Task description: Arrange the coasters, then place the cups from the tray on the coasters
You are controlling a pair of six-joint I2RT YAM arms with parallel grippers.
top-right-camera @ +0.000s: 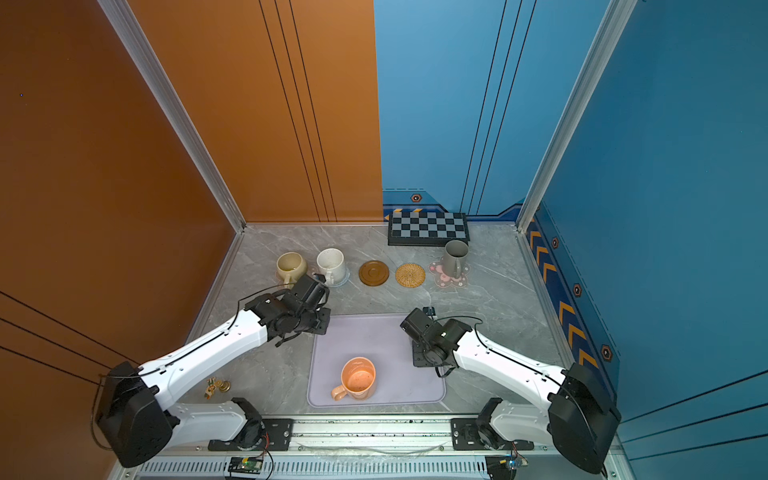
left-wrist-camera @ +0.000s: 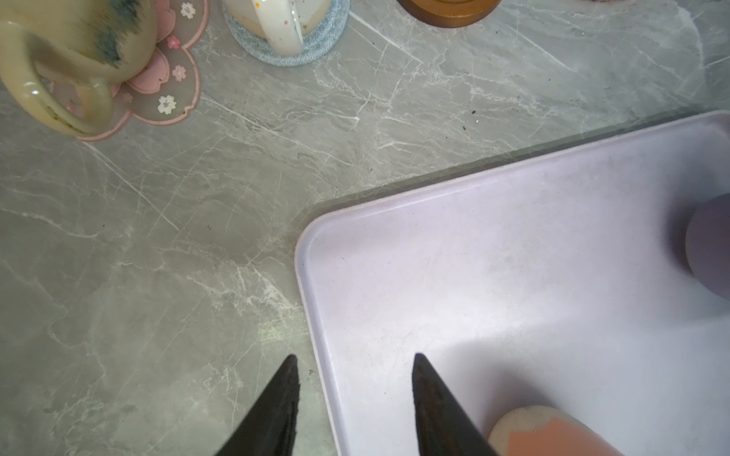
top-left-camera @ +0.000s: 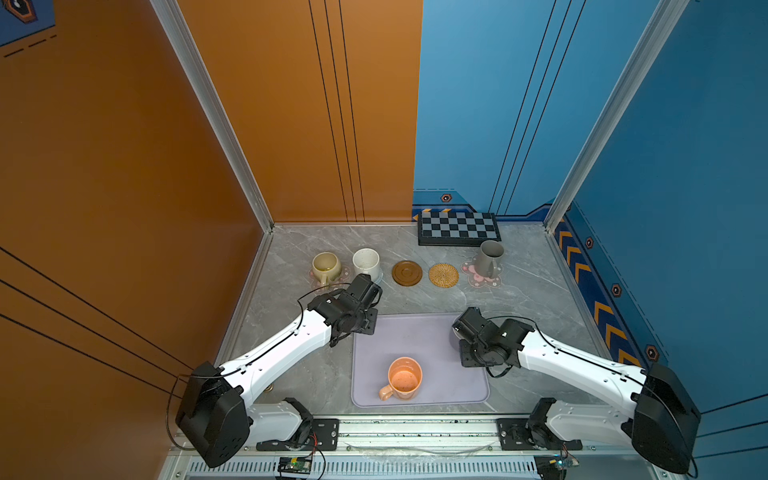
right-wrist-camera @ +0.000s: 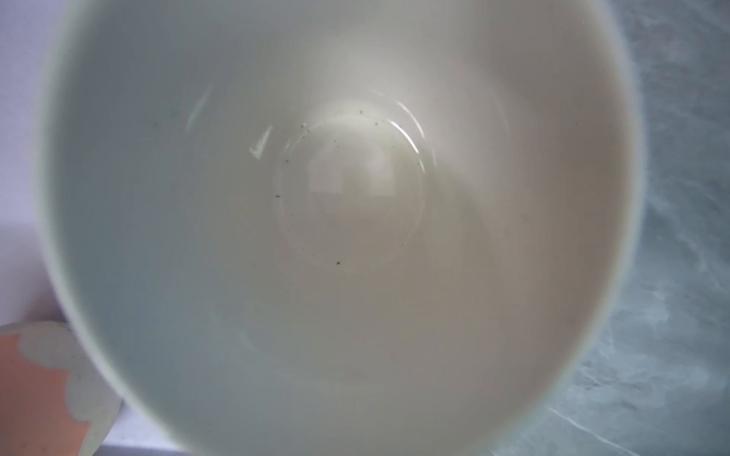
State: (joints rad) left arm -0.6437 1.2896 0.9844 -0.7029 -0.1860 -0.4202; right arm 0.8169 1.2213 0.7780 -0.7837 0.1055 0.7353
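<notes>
Tray (top-left-camera: 399, 338): lower centre of both top views, two cups on it.
Right gripper (top-left-camera: 465, 328): clenched at the tray's right edge. Its fingers are hidden, but the lavender cup (right-wrist-camera: 355, 197) fills its wrist view, so I judge it held.
Left gripper (left-wrist-camera: 353, 357): fingers apart, empty, over the tray's upper-left corner.
Orange cup (top-left-camera: 404, 379): untouched, tray's lower middle.
Placed, upper-centre row: beige cup (top-left-camera: 326, 266) on pink coaster (left-wrist-camera: 170, 79); white cup (top-left-camera: 366, 262) on blue coaster (left-wrist-camera: 316, 47); grey cup (top-left-camera: 489, 258) on second pink coaster (top-left-camera: 482, 279).
Bare: brown disc (top-left-camera: 407, 273), rattan mat (top-left-camera: 443, 274). I make it three of five done.

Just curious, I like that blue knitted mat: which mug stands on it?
The speckled white mug, on the blue-grey crocheted coaster. The beige-yellow mug and the tall grey mug stand on pink flower coasters instead.
</notes>
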